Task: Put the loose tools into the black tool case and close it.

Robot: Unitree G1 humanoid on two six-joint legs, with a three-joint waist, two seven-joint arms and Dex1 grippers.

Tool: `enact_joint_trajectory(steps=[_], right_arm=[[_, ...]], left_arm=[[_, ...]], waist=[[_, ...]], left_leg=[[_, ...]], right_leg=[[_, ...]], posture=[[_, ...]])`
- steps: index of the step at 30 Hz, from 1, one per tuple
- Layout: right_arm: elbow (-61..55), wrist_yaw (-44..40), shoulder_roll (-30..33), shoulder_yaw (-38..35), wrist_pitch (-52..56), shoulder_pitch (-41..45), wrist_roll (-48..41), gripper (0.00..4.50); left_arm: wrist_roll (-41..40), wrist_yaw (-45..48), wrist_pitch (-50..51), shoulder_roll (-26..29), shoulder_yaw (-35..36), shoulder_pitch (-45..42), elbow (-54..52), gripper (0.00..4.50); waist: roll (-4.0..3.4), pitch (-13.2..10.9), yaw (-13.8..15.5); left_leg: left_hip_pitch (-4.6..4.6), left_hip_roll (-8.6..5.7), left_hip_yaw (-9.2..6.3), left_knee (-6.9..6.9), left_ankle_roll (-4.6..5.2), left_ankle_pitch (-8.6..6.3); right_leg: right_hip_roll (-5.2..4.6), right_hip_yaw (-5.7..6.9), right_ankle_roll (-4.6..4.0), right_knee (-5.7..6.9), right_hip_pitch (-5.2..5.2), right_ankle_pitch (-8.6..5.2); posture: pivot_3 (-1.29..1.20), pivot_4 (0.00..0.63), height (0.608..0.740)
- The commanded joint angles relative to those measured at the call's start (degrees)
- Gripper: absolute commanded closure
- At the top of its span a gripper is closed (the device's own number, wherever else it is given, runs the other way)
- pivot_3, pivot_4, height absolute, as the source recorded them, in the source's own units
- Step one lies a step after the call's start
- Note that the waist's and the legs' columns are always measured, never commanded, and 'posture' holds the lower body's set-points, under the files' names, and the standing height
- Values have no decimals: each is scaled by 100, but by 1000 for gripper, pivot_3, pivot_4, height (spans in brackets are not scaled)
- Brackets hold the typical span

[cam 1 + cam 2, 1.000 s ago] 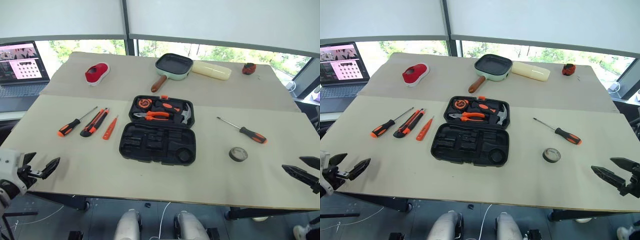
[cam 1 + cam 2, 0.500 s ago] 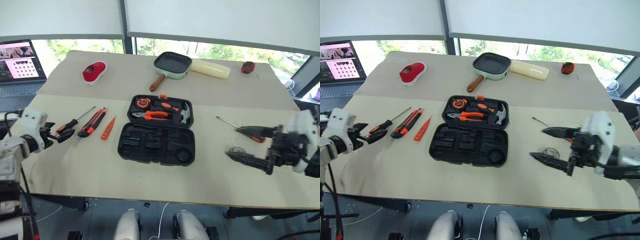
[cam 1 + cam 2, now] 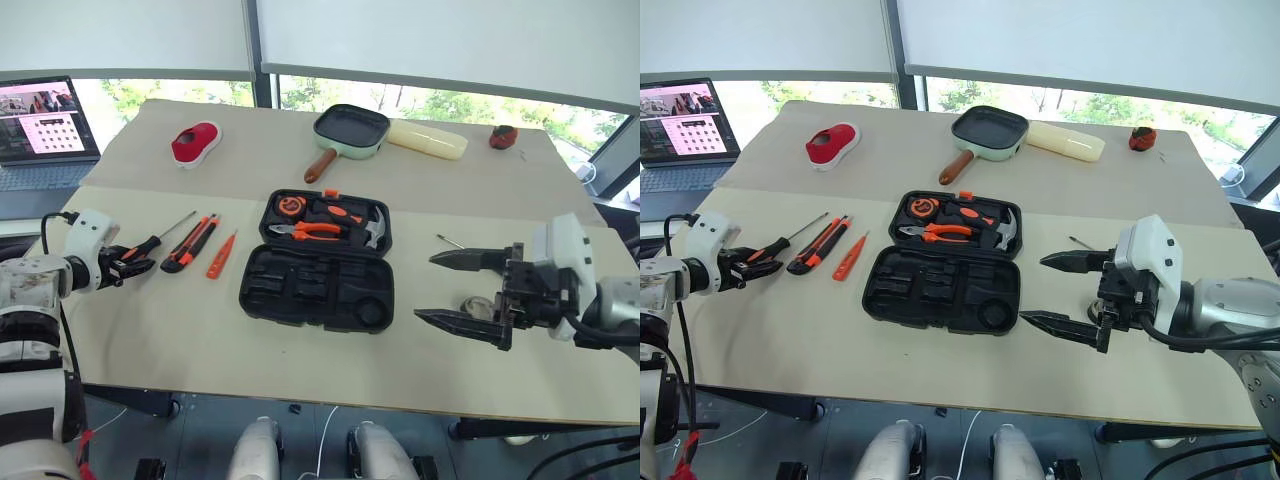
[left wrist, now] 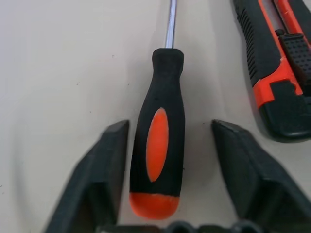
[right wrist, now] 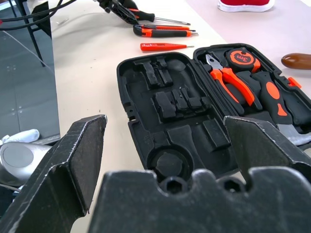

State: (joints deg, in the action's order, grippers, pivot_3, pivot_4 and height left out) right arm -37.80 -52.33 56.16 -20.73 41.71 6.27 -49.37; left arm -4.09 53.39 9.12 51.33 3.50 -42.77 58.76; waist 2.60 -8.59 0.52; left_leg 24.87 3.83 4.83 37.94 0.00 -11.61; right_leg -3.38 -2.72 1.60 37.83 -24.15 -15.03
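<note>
my left gripper [image 3: 140, 265] is stretched out low over the table [image 3: 180, 340] on the left side, pointing forward and slightly down at the handle end of the screwdriver [image 3: 150, 243] that lies leftmost in the row. my left wrist view shows what the head views can't: the orange-and-black handle sits between the two fingers [image 4: 97, 179] with a gap of bare table on each side, so the jaws are spread around it and not yet pinching it. the same view catches the butt of the utility knife [image 4: 279, 73] just beside the screwdriver. from the head i see the knife and then the small all-orange screwdriver [image 3: 221, 254] lying side by side to the right of it, all near the black tool case [image 3: 315, 285], which lies open in the middle of the table with the pliers [image 3: 310, 230] and hammer [image 3: 372, 228] in its far half. my right arm is bent across in front of me, its right gripper [image 3: 455, 290] held above the table to the right of the case, fingers pointing left toward it and spread wide with nothing between them. the head views show the tape roll [image 3: 478, 305] on the table partly hidden behind that gripper, and the tip of the second screwdriver [image 3: 448, 240] poking out past it. my right wrist view looks across the case's empty moulded slots.
</note>
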Motion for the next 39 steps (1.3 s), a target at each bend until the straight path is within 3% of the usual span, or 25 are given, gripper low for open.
enact_joint_trajectory(steps=[1,2,6,10,14,18,21,25,39], right_arm=[[-110,84,47,-286,16,-80,-114,0],[-109,90,52,-344,5,-162,-84,0],[-113,93,45,-563,-21,-439,-71,0],[-111,79,32,-804,-10,-735,-96,0],[-149,143,-20,-874,-16,-978,-63,0],[-125,287,-65,-835,-34,-1061,1,0],[-132,405,-96,-809,-24,-1048,-21,0],[-162,582,-148,-850,-30,-1062,-13,0],[-378,852,-295,-983,-31,-1283,-71,0]], left_arm=[[161,-87,-283,48,8,-48,351,3302],[148,-112,-346,69,40,-74,414,3582],[-21,20,-508,87,186,-369,441,3601],[-553,1172,-349,-152,211,-855,-659,3601],[-705,2193,-40,-590,-451,-925,-2406,3601],[-235,2358,-535,-1046,-1144,-845,-3063,3601],[115,2226,-893,-1386,-1519,-969,-2977,3601],[777,1884,-2023,-1868,-2026,-1272,-2043,3601],[1170,1997,-3375,-2191,-2177,-1713,-554,3601]], waist=[[0,0,-10],[0,0,-13],[3,2,-17],[21,-2,39],[25,-2,130],[15,3,60],[15,2,-11],[16,1,-33],[16,1,7]], left_leg=[[-1,0,0,0,0,0],[-2,0,0,0,0,0],[-3,0,-1,0,-1,1],[8,0,-5,9,-3,2],[38,-6,-23,41,-2,1],[35,-6,-20,53,5,-3],[35,-3,-28,53,5,-3],[35,-5,-34,54,6,-2],[42,-8,-39,71,7,-3]], right_leg=[[0,0,0,1,0,0],[0,0,0,4,0,0],[1,0,0,8,0,0],[2,4,0,10,-2,0],[-6,24,10,2,3,5],[-4,15,16,-1,9,8],[6,11,15,6,6,8],[8,9,15,6,5,8],[5,12,17,7,8,8]], posture=[[0,150,740],[0,150,740],[0,150,740],[0,150,740],[0,150,740],[0,150,740],[0,150,740],[0,150,740],[0,150,740]])
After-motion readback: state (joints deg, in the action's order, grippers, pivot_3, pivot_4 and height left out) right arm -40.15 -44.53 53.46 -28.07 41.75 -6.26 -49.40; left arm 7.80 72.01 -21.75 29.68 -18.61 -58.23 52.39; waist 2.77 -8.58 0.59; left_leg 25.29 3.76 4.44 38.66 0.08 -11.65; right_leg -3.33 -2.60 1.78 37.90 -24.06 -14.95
